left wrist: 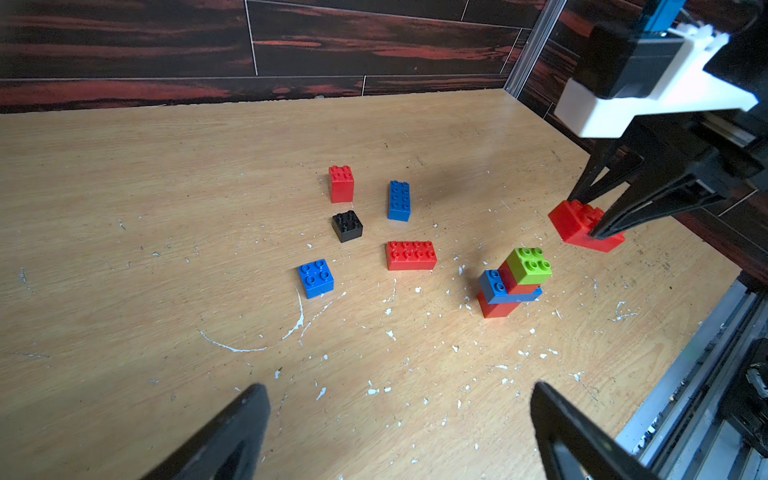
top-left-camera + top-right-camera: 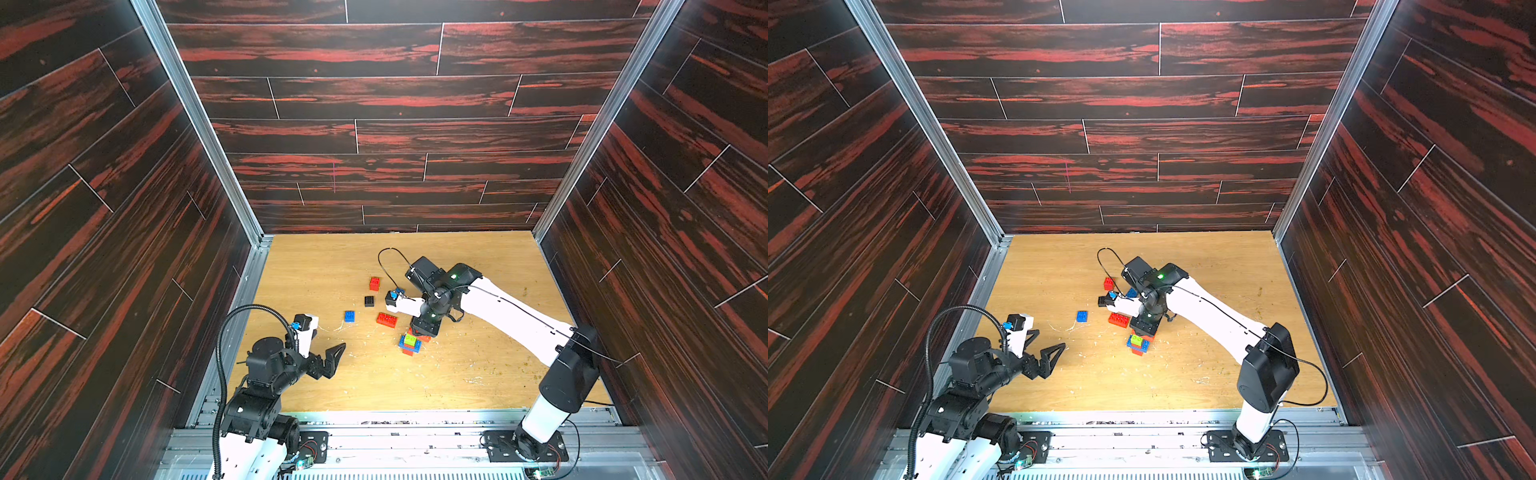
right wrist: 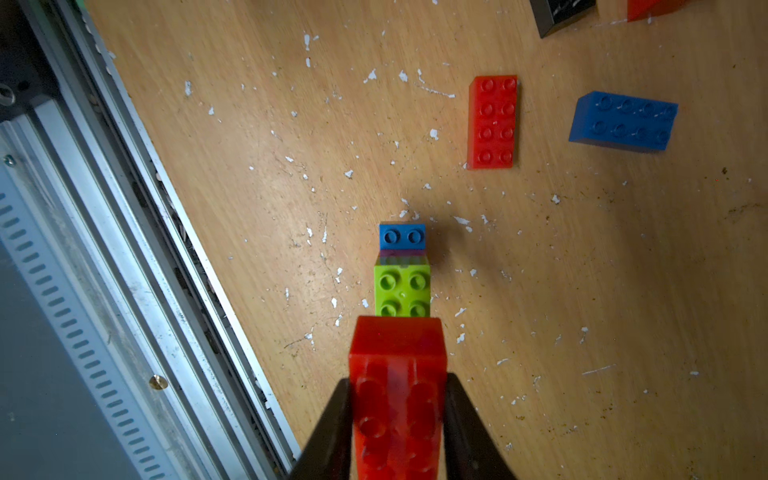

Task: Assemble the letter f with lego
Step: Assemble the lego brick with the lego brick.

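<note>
Left gripper [image 1: 399, 390]: jaws spread wide with nothing between them, hanging over bare desk [image 1: 124, 270], well apart from every brick. You're idle on this side.
Right gripper [image 3: 399, 384]: closed narrow on the red brick [image 3: 397, 353], one finger flat against each long side wall, studs facing the wrist camera.
Red brick in hand: it's off the desk, free end poking out past the tips, touching nothing yet.
Stack [image 1: 513, 286]: just ahead of and below the right gripper's tips. The lime green brick [image 3: 402, 291] is on top, a blue brick [image 3: 402, 236] juts out lower down, and there's red at the foot. The letter looks part-built to me.
Loose pieces: beyond the stack, the red oblong brick [image 1: 411, 255] lies nearest the right gripper. Then come the blue oblong brick [image 1: 399, 200] and the black brick [image 1: 347, 226], with the red square brick [image 1: 341, 183] farthest. The blue square brick [image 1: 316, 278] sits off towards the left gripper.
Handling: I'd expect light, rigid, slick plastic with no give, so squeeze the flat walls, never the studs.
Watch: the stack stands on a narrow foot; press down square or you'll likely tip it.
</note>
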Robot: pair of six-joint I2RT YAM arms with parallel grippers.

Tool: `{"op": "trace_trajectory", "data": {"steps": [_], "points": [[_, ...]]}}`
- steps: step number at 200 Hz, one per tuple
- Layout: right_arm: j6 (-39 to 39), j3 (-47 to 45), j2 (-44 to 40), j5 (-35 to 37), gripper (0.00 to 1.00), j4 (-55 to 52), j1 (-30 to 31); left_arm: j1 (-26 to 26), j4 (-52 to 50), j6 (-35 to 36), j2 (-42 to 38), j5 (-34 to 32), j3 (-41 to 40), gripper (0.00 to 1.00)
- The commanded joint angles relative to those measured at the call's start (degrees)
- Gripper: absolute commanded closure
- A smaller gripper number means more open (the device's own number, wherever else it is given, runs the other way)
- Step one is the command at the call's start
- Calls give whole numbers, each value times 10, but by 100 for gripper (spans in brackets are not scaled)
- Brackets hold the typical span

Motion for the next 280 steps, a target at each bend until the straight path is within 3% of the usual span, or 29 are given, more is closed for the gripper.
{"op": "trace_trajectory", "data": {"steps": [1,280], "points": [[-7,-5,4,-11,77,2,6,-2,2,4,0,-2,-3,0],[-24,-9,57,-4,77,1,7,-2,3,1,-3,-9,-4,0]]}}
